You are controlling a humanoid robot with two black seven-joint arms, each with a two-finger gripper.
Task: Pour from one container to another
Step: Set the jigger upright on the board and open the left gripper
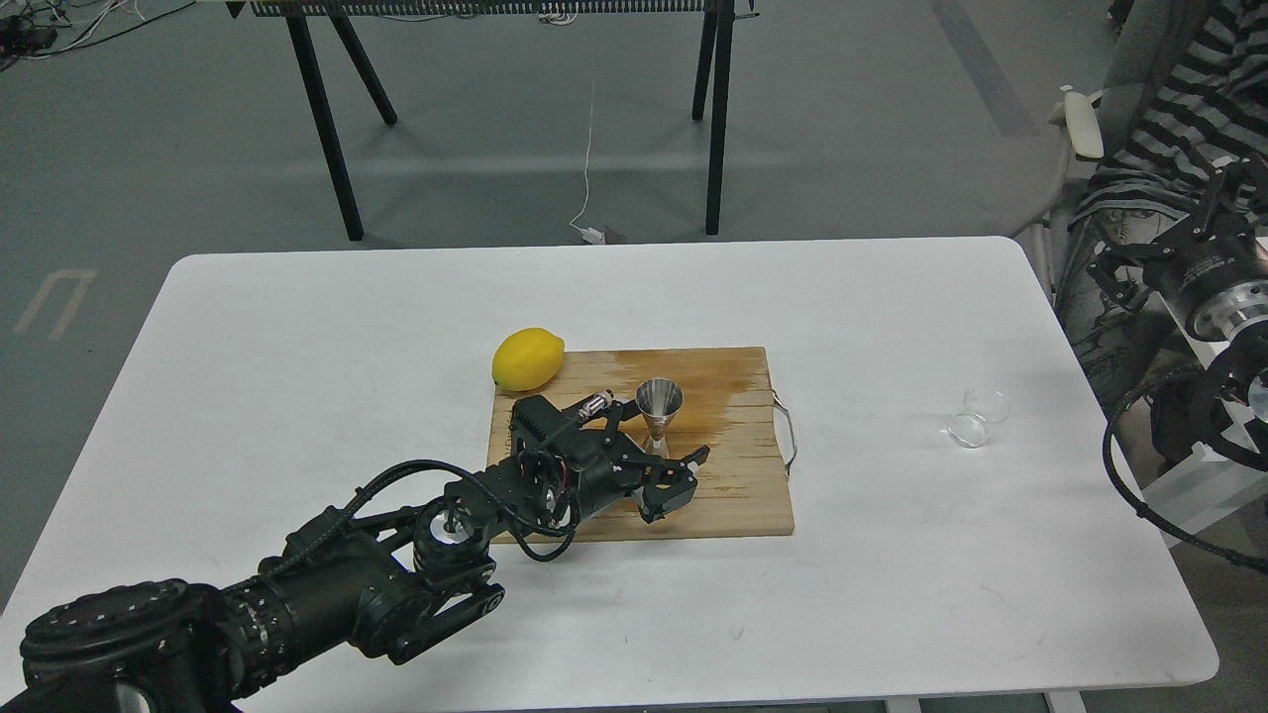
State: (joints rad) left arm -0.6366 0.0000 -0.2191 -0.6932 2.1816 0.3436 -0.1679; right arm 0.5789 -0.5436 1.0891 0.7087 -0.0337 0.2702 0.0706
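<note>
a white rounded table [297, 396] carries a light wooden cutting board [733, 495] with a thin metal handle [789, 434] on its right edge and a darker wet-looking stain across its far right part. a yellow lemon [527, 358] sits at the board's far left corner, partly on the wood. beyond the table stand black trestle legs [327, 129] on a grey floor.

the small shiny steel hourglass-shaped jigger [659, 414] stands upright near the middle of the board, its open cone facing up. the small clear glass cup [976, 417] stands upright on the bare table, well to the right of the board, its mouth towards the camera.

the left gripper [666, 465] reaches over the board with its fingers spread apart on either side of the jigger's base, not clearly touching it. the glass cup is well apart from it. the right arm [1204, 287] is at the right edge, off the table; its gripper is in view.
</note>
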